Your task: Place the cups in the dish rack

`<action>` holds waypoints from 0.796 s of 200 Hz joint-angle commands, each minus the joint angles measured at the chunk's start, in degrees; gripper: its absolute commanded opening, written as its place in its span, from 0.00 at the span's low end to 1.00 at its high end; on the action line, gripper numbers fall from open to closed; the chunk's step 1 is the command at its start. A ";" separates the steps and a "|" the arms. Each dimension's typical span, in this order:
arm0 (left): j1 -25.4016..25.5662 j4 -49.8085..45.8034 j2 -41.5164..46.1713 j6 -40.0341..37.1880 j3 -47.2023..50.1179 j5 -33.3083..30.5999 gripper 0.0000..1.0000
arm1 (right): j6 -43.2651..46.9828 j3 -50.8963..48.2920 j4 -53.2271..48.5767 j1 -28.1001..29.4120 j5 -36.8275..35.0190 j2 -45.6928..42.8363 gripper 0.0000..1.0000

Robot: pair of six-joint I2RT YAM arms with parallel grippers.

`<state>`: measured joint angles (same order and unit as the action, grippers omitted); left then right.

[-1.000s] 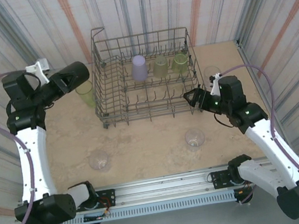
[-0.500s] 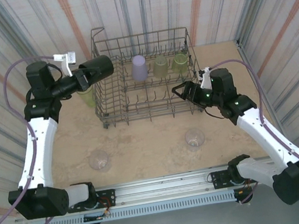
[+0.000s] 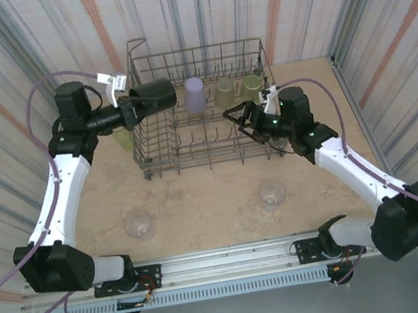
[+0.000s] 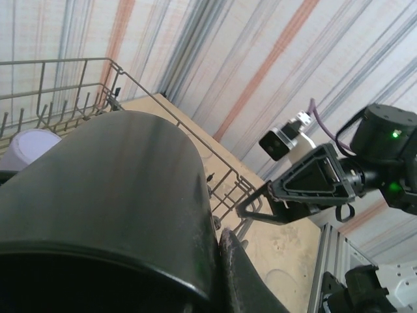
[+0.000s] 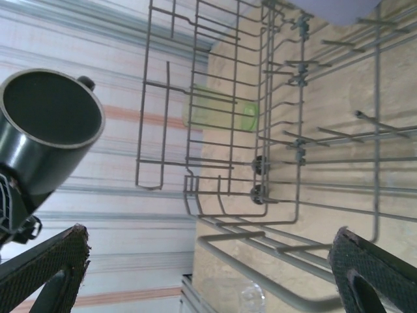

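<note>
Collision worry — left gripper [image 3: 138,104], pinching a dark opaque plastic cup [image 3: 157,95], hangs over the left end of the grey wire dish rack [image 3: 140,139]; right gripper [image 3: 245,122], spread wide, hovers mid-rack facing it — either pushing on could bump.

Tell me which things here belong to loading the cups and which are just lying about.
Job: dish rack; lavender cup; two yellow-green cups inside; yellow-green cup beside it; three clear cups; dark cup, held.
Lying about: purple cables; mounting rail.
</note>
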<state>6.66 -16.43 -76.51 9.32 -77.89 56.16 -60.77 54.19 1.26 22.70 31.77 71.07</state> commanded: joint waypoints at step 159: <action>-1.47 15.95 3.44 -6.41 11.35 -1.65 0.00 | -31.16 16.11 32.40 12.30 -3.01 27.21 0.99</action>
<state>5.91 -9.37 -76.07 1.72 -66.81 53.89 -86.32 67.18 29.10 33.54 30.55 95.57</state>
